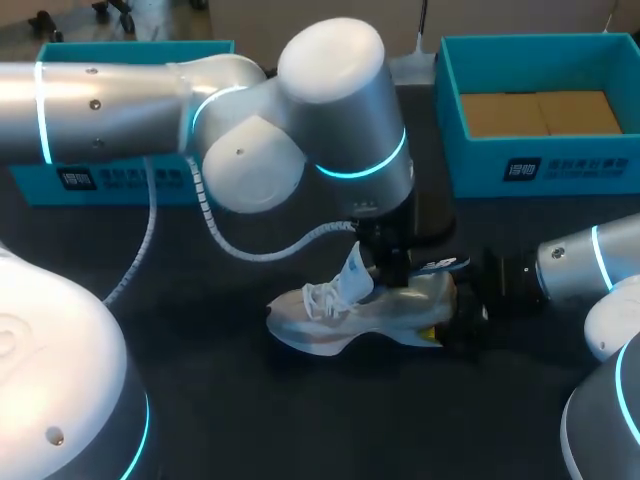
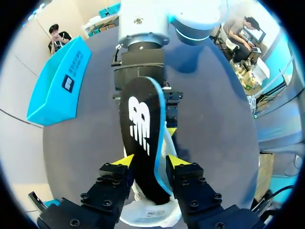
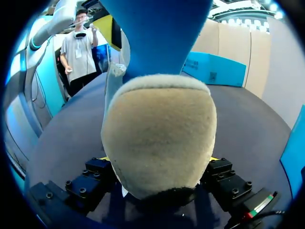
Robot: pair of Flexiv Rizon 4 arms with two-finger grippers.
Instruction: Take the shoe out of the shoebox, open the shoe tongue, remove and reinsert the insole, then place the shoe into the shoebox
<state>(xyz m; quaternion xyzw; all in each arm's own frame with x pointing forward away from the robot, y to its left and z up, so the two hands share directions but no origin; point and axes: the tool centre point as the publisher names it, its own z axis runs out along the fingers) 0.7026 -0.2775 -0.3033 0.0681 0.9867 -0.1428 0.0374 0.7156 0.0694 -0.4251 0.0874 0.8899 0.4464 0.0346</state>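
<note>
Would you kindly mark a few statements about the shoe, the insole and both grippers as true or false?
1. The shoe rests on the table. True.
2. The left gripper is shut on the insole. True.
3. The right gripper is open and clear of the shoe. False: it is shut on the shoe's heel.
4. The insole lies flat on the table. False: it is held between the left gripper's fingers, above the shoe.
</note>
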